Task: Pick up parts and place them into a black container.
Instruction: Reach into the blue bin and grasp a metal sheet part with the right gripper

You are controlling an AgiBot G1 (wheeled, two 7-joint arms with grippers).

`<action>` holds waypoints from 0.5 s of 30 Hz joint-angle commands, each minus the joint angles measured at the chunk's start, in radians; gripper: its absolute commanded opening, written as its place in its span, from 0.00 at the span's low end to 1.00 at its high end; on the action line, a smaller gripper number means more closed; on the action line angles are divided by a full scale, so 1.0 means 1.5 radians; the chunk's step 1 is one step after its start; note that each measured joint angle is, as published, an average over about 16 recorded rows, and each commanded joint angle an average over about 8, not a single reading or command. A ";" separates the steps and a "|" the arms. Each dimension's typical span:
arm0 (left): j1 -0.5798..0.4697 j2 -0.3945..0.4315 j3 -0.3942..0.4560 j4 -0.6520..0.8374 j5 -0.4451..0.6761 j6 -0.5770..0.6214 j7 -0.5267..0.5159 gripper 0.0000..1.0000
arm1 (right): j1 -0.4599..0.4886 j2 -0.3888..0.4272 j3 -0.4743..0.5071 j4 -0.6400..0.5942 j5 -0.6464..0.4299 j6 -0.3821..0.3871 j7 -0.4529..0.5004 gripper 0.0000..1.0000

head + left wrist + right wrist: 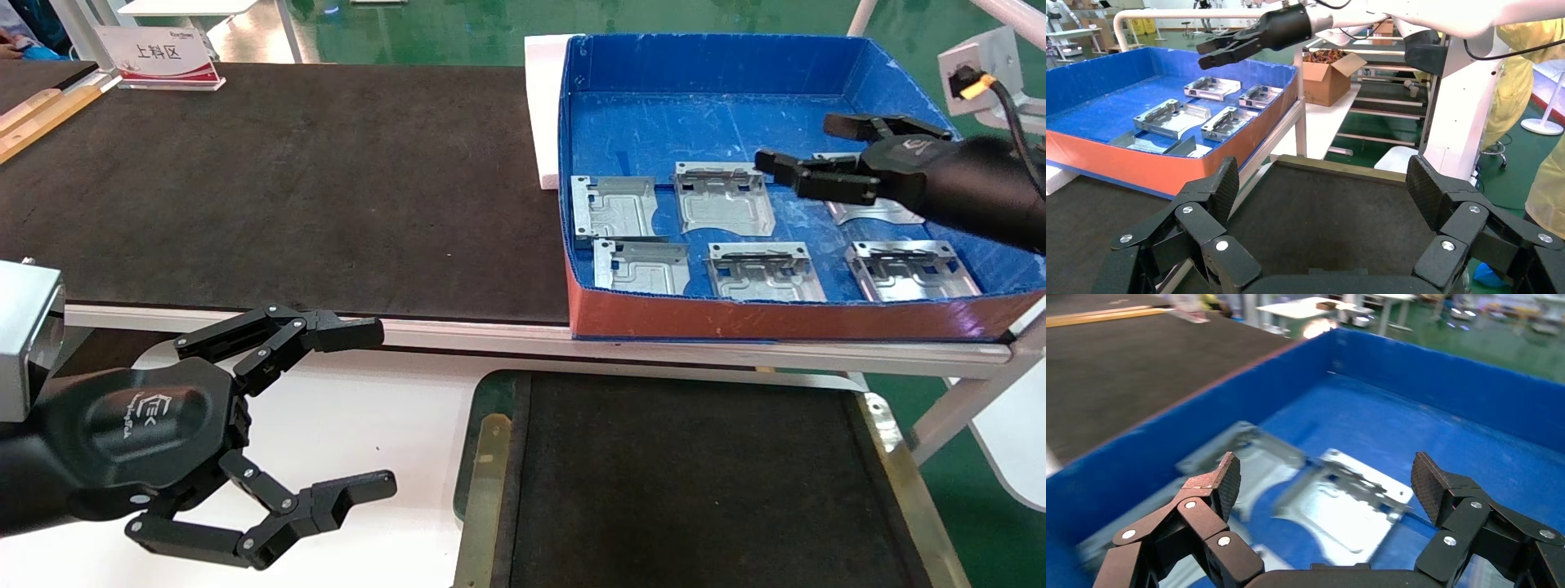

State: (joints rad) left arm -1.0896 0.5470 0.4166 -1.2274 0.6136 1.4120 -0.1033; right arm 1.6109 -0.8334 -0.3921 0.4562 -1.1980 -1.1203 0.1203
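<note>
Several silver-grey parts lie flat in a blue box point(727, 106); among them are one part point(723, 198) at mid-floor and another point(764, 271) by the red front. My right gripper point(797, 143) hovers open over the box's right half, above a part point(1346, 502) that shows between its fingers without touching them. The black container point(695, 490) sits empty at the near centre. Left of it, over a white surface, my left gripper point(374, 408) hangs open and holds nothing. In the left wrist view the container floor point(1321, 226) lies beyond the open left gripper point(1321, 184).
The blue box has a red front wall point(776, 318) and stands at the right end of a long dark felt tabletop point(286, 180). A white foam block point(541, 106) leans at its left side. A sign point(159, 55) stands far left. A cardboard box point(1327, 76) sits behind.
</note>
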 commanded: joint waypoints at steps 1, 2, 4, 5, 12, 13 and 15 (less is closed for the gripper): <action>0.000 0.000 0.000 0.000 0.000 0.000 0.000 1.00 | 0.024 -0.013 -0.006 -0.044 -0.013 0.015 -0.002 1.00; 0.000 0.000 0.000 0.000 0.000 0.000 0.000 1.00 | 0.034 -0.020 -0.008 -0.061 -0.018 0.022 0.000 1.00; 0.000 0.000 0.000 0.000 0.000 0.000 0.000 1.00 | 0.054 -0.033 -0.014 -0.092 -0.029 0.035 0.003 1.00; 0.000 0.000 0.000 0.000 0.000 0.000 0.000 1.00 | 0.064 -0.039 -0.017 -0.107 -0.034 0.042 0.005 1.00; 0.000 0.000 0.000 0.000 0.000 0.000 0.000 1.00 | 0.120 -0.076 -0.038 -0.194 -0.071 0.098 0.023 1.00; 0.000 0.000 0.000 0.000 0.000 0.000 0.000 1.00 | 0.127 -0.080 -0.041 -0.204 -0.076 0.106 0.026 1.00; 0.000 0.000 0.000 0.000 0.000 0.000 0.000 1.00 | 0.137 -0.088 -0.048 -0.224 -0.087 0.119 0.033 1.00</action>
State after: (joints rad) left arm -1.0896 0.5470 0.4166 -1.2274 0.6135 1.4120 -0.1033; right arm 1.8103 -0.9609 -0.4666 0.1241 -1.3299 -0.9489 0.1737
